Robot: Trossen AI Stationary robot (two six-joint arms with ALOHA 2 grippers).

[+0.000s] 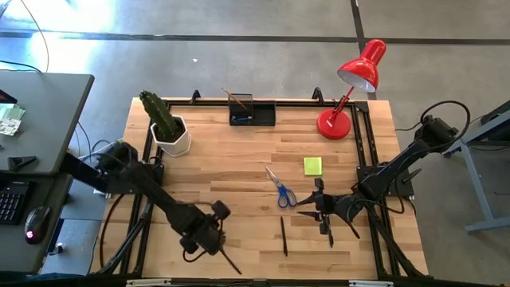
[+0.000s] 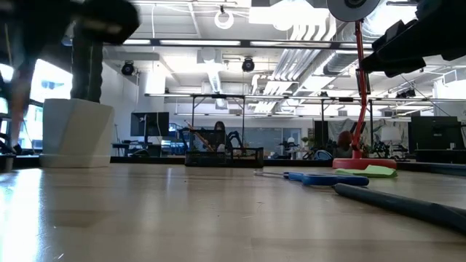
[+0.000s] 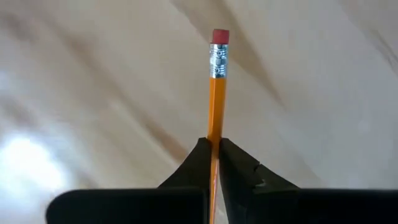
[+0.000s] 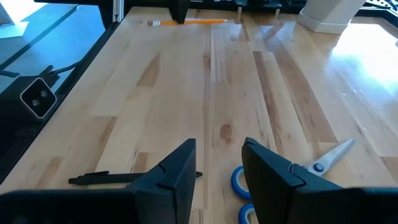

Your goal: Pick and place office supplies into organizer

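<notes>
Wooden table [image 1: 239, 167] carries the black organizer [image 1: 252, 111] at its far edge. Well toward the near edge from the organizer, the left gripper [image 3: 214, 149] is clenched on 1 orange pencil [image 3: 216, 93]. The right gripper [image 4: 217, 168] hovers with fingers spread beside the blue-handled scissors [image 1: 279, 188], a black pen [image 1: 284, 236] nearby.

The left gripper [image 3: 214, 155], low at the table's near edge on its outstretched dark arm, has its two dark fingers [image 3: 194, 163] pinched together on a thin orange-wood pencil [image 3: 216, 93], while the right gripper [image 4: 217, 163] hovers with fingers parted, its arm bent in from the right side.
</notes>
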